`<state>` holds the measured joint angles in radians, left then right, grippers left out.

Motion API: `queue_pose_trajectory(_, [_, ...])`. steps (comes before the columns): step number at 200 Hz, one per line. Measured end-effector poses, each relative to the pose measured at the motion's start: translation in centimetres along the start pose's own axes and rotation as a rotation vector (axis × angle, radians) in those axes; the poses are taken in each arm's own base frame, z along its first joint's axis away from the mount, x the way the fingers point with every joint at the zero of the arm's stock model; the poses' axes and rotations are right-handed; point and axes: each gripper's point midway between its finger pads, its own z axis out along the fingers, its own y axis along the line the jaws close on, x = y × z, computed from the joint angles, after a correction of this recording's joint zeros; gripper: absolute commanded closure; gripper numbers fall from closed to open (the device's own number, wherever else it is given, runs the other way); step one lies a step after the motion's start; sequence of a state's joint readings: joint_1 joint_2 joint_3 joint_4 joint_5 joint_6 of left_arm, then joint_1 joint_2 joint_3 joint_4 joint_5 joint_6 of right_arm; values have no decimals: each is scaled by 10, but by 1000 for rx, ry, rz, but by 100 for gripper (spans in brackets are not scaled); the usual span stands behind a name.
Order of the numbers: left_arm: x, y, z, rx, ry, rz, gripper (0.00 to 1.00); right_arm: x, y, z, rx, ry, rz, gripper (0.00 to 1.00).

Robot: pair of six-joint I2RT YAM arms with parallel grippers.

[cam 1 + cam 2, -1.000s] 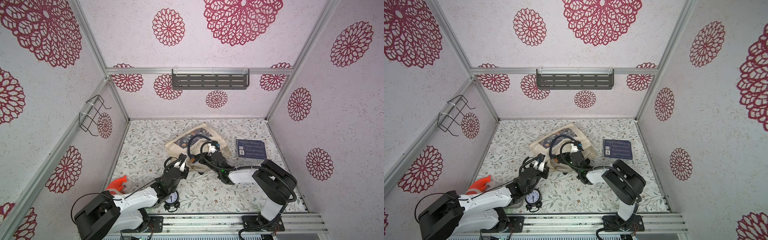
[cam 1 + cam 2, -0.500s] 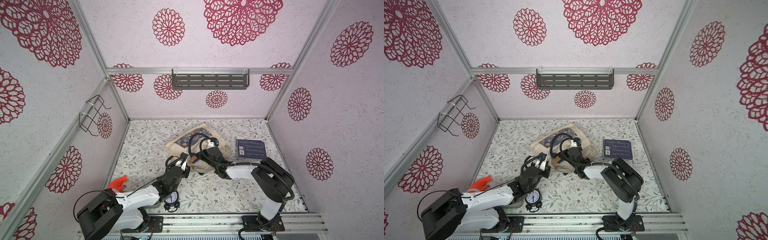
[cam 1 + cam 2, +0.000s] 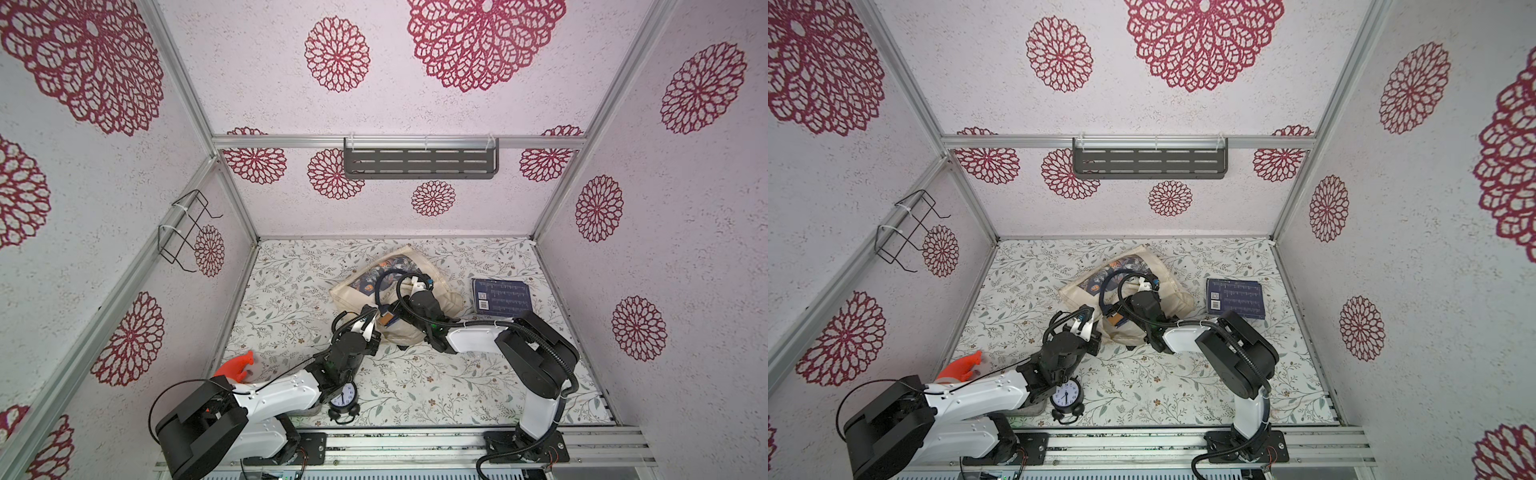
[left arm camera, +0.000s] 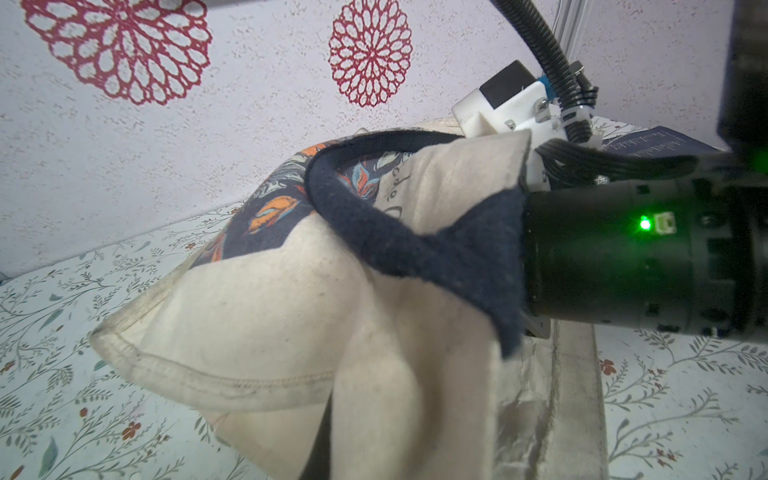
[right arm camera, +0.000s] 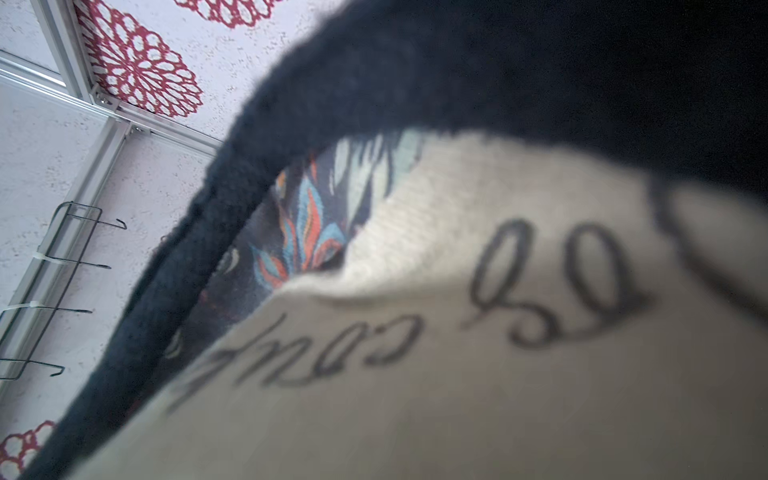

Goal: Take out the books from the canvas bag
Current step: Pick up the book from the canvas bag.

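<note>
I see the bag [image 3: 440, 301] [image 3: 1177, 297] lying crumpled in the middle of the table [image 3: 415, 374], printed side up, its mouth turned toward the arms. At that mouth the corner of a second book [image 3: 388, 319] [image 3: 1116, 320] shows orange and navy between the cloth folds. One navy book [image 3: 503, 296] [image 3: 1237, 299] lies flat on the table just beside the bag, on the right arm's side, clear of the cloth. The left gripper [image 3: 371, 323] [image 3: 1087, 326] is clamped tight at the bag's near rim and seems to pinch the canvas; in the left wrist view the bag's near rim is held up while the bag [image 4: 249, 324] still rests on the table. The right gripper [image 3: 405, 309] reaches into the mouth under the navy strap [image 4: 374, 232] [image 5: 208, 208]. Its fingers are part open but hidden by cloth, so I cannot tell whether they hold anything. A clock [image 3: 344, 399] stands well in front of the bag, near the left arm, with an orange object [image 3: 239, 368] farther out to that side. Behind the bag a grey shelf [image 3: 419, 163] hangs on the back wall.
</note>
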<state>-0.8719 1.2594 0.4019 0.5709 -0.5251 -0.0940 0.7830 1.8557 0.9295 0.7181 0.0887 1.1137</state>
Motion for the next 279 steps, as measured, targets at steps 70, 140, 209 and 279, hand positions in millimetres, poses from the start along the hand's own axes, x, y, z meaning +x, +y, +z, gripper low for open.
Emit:
queue_pose_trajectory(70, [0, 0, 2, -5, 3, 2, 100, -7, -1, 8, -19, 12, -7, 52])
queue_pose_trajectory(140, [1, 1, 2, -10, 5, 3, 100, -11, 5, 25, -31, 65, -43, 68])
queue_pose_trajectory(209, [0, 1, 3, -13, 5, 3, 100, -21, 24, 28, -77, 56, -55, 75])
queue_pose_trajectory(279, [-1, 2, 5, -23, 3, 6, 100, -22, 34, 35, -103, 59, -50, 64])
